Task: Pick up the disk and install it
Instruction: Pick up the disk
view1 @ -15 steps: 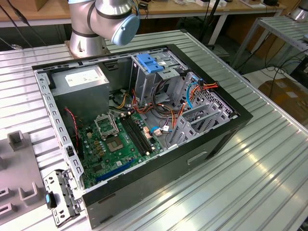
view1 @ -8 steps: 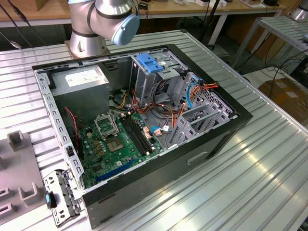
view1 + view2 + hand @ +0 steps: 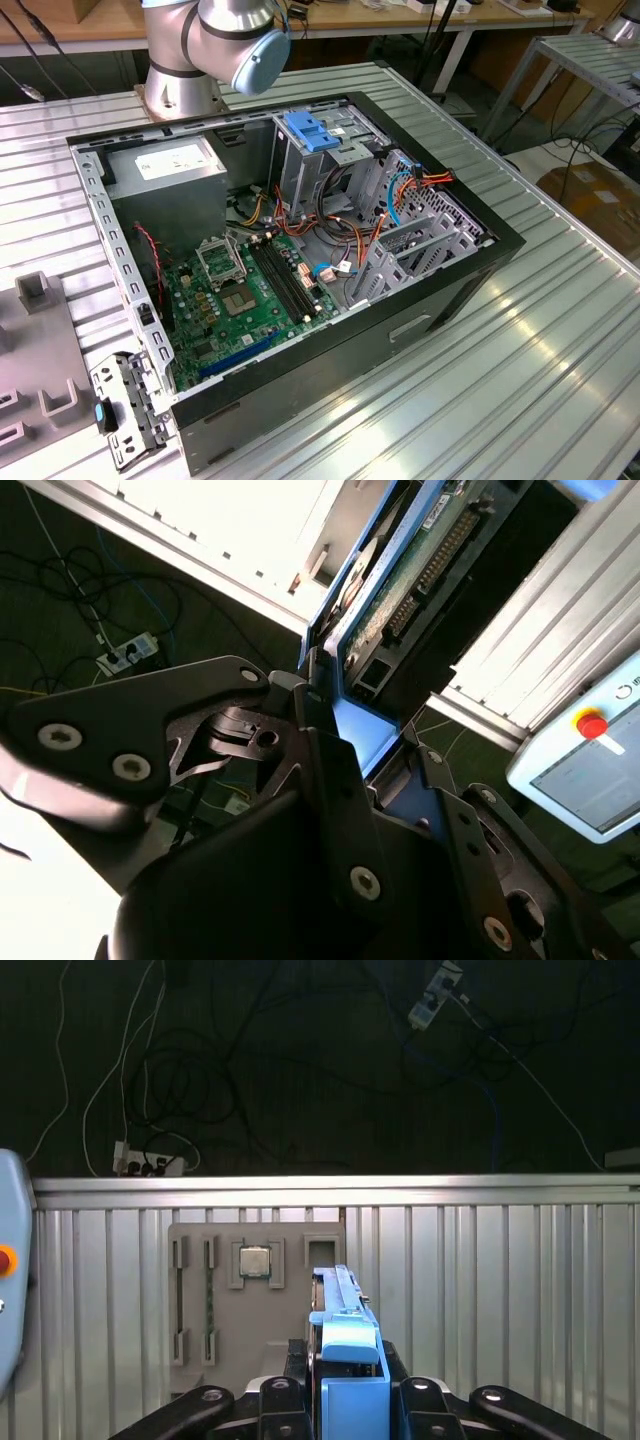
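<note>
Blue carrier rails frame the disk (image 3: 338,1305), which is clamped edge-on in the gripper (image 3: 345,1390) near the grey fixture plate (image 3: 250,1320). The grip falls on the rails, probably sparing its circuit board (image 3: 425,570). Computer case (image 3: 330,350) stands open; disk not yet installed.

arm (image 3: 215,40): cut off at edge | disk (image 3: 430,560): partly hidden by claw (image 3: 365,740)

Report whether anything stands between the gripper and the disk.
Nothing does. The gripper is shut on the disk, which juts out of the grip in both wrist views. Whether the way to the open case is free cannot be told.
</note>
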`<state>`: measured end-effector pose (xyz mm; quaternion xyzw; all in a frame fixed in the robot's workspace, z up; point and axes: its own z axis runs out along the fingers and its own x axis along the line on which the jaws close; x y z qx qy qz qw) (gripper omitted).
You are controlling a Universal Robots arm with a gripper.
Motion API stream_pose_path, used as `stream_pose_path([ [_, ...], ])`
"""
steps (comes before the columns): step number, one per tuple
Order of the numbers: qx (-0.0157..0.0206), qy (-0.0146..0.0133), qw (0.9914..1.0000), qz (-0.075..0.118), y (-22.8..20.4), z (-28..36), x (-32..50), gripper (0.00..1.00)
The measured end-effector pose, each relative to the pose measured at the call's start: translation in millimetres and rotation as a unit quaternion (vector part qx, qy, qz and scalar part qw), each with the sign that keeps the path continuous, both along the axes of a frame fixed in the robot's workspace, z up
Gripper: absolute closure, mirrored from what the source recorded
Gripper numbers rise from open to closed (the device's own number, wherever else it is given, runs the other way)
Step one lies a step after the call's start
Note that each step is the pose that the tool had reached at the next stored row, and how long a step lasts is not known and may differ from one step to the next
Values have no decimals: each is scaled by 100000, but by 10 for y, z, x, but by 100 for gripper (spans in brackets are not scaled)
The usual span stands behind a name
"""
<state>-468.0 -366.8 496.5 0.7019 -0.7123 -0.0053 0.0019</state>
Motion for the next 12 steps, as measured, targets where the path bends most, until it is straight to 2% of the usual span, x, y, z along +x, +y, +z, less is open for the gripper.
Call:
stream_pose_path([
  [12,-1,3,100000,-5,0,0,167,63],
])
